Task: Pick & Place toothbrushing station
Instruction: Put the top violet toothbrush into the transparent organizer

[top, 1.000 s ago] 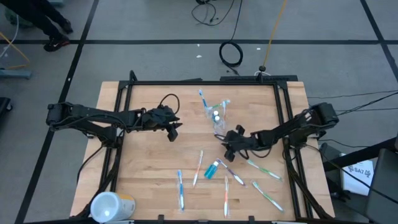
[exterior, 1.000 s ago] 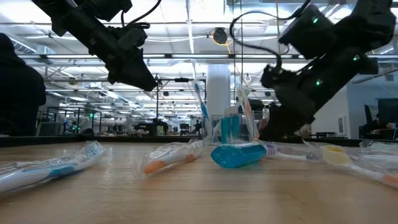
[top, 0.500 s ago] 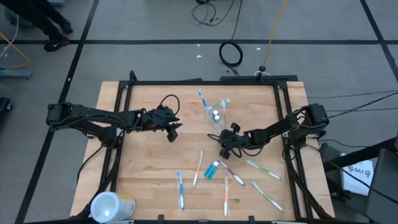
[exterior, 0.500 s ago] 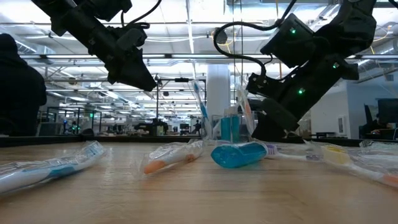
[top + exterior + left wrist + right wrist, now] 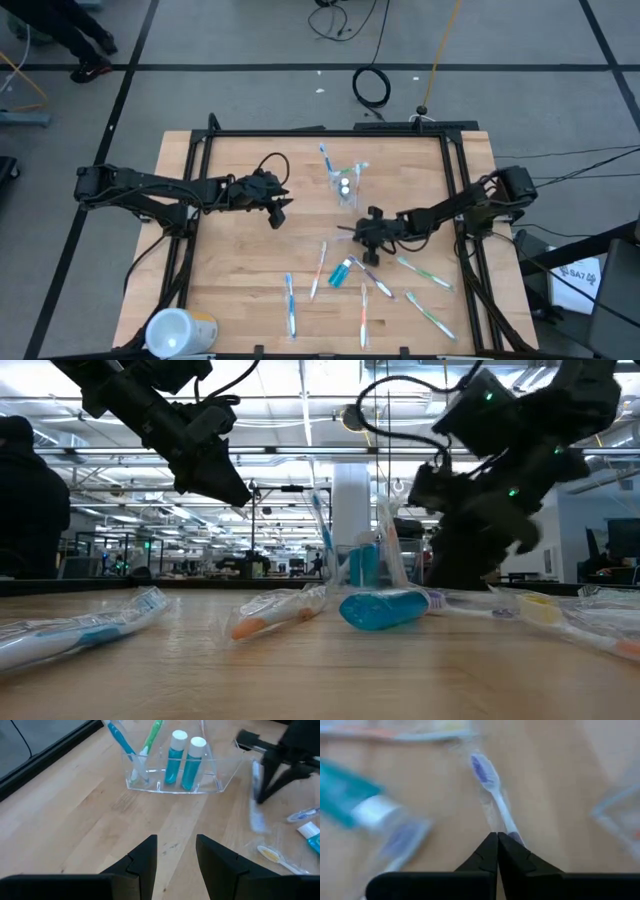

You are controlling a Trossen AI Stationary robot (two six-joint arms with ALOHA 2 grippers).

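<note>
The right claw (image 5: 497, 839) has clenched, seemingly on the purple-white toothbrush (image 5: 492, 790), its head pointing away from the fingers.

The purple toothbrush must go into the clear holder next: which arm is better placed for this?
The right arm. Its gripper is shut on the purple toothbrush, close to the clear holder. The left gripper hovers open and empty farther away.

Clear cup (image 5: 172, 782) upright holding brushes, tubes, purple-white toothbrush (image 5: 492, 790) possibly pinched
</note>
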